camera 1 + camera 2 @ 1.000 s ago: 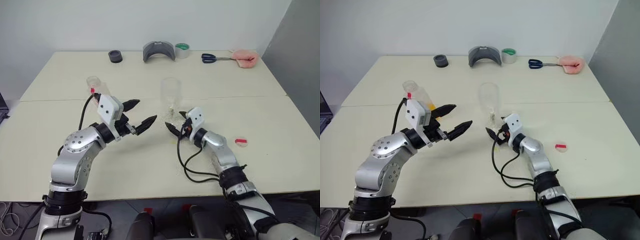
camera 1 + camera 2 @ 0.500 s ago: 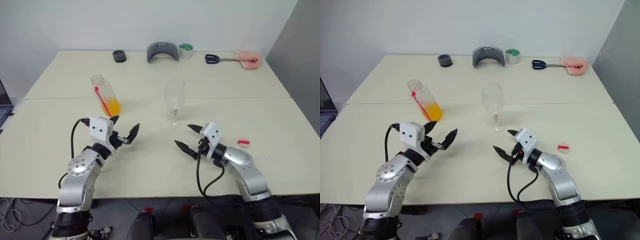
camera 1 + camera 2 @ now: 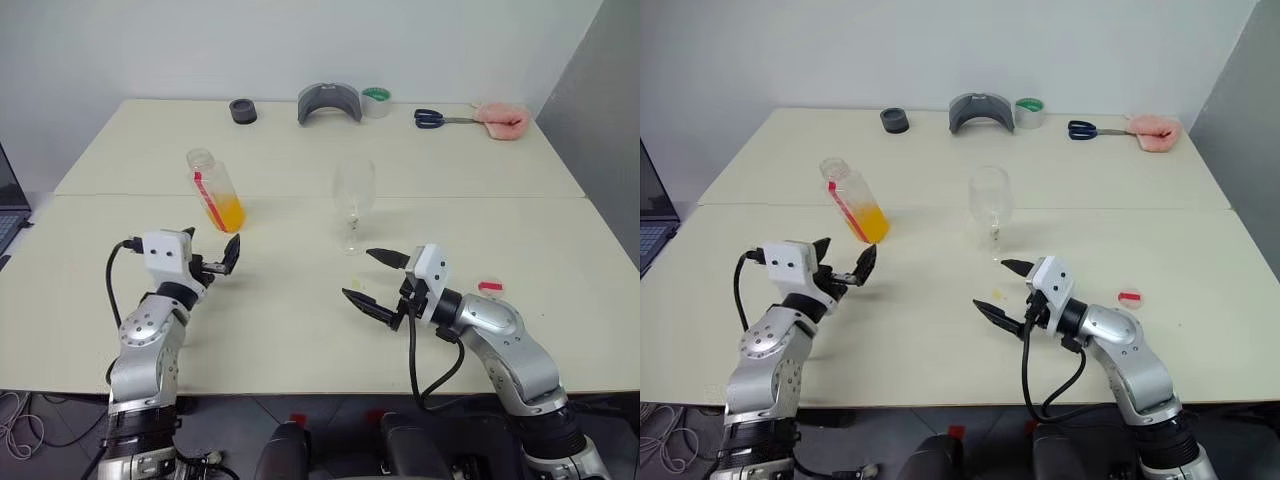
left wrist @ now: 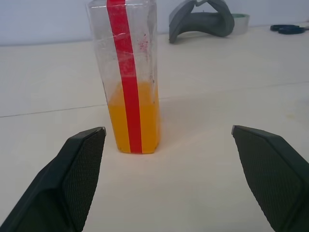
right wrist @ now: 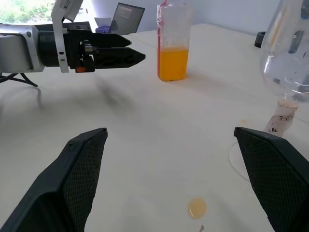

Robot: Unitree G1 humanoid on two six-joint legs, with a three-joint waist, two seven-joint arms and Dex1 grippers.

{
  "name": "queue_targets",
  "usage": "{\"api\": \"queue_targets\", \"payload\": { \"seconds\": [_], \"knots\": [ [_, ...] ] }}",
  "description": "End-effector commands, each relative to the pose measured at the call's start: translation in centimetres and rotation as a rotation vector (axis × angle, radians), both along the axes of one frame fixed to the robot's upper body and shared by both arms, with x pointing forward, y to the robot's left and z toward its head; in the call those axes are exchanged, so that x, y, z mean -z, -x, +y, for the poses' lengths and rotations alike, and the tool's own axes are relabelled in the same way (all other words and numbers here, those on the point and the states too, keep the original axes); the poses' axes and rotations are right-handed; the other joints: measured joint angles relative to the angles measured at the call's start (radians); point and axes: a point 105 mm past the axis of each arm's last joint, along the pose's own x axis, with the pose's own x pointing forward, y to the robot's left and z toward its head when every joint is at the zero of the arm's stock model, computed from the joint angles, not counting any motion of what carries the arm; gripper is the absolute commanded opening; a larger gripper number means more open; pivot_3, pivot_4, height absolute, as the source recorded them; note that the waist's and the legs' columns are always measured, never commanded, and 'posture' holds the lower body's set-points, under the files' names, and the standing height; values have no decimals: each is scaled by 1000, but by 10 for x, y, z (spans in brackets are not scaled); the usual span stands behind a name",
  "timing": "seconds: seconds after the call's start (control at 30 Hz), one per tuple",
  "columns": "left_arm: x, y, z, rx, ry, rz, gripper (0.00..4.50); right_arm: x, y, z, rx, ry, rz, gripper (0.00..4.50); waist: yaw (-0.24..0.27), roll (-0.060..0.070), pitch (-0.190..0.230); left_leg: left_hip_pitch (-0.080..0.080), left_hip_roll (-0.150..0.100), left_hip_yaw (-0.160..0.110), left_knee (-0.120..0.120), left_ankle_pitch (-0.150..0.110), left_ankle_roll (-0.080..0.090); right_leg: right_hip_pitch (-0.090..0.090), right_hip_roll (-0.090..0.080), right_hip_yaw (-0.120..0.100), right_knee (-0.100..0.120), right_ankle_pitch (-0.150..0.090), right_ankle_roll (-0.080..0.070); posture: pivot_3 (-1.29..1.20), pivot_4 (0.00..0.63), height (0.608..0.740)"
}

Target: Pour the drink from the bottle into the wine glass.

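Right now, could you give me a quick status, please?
Both grippers, left gripper and right gripper, open, empty. Bottle upright, uncapped. Wine glass empty. Path clear.

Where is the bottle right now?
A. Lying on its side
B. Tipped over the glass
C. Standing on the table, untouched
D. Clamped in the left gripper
C: the bottle stands on the table, ahead of the open left gripper, clear of both fingers.

Bottle [image 3: 216,190] left of wine glass [image 3: 353,205] on table [image 3: 300,330]; left gripper [image 3: 213,257] before bottle, right gripper [image 3: 372,279] before glass.
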Motion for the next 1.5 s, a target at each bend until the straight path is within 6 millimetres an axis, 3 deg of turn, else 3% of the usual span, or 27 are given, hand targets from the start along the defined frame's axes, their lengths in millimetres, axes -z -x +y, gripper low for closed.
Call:
{"api": "queue_targets", "payload": {
  "seconds": [0.03, 0.77, 1.5],
  "knots": [
    [-17, -6, 2, 6, -36, -49, 4500, -18, 10, 5, -55, -24, -44, 4472, 0, 0, 0, 0, 0, 0, 0, 0, 0, 0, 0, 0, 0, 0, 0, 0, 150, 740],
    [-33, -43, 22, 16, -44, -25, 4500, -29, 14, 13, -93, -8, -57, 4472, 2, 0, 0, 0, 0, 0, 0, 0, 0, 0, 0, -1, 0, 0, 0, 0, 150, 740],
    [-41, -75, 28, 69, -93, -19, 4500, -39, 15, 21, -121, -18, -85, 4472, 2, -1, 0, -1, 0, -1, 0, 0, 0, -1, 0, -2, 0, 0, 0, 0, 150, 740]
  ]
}}
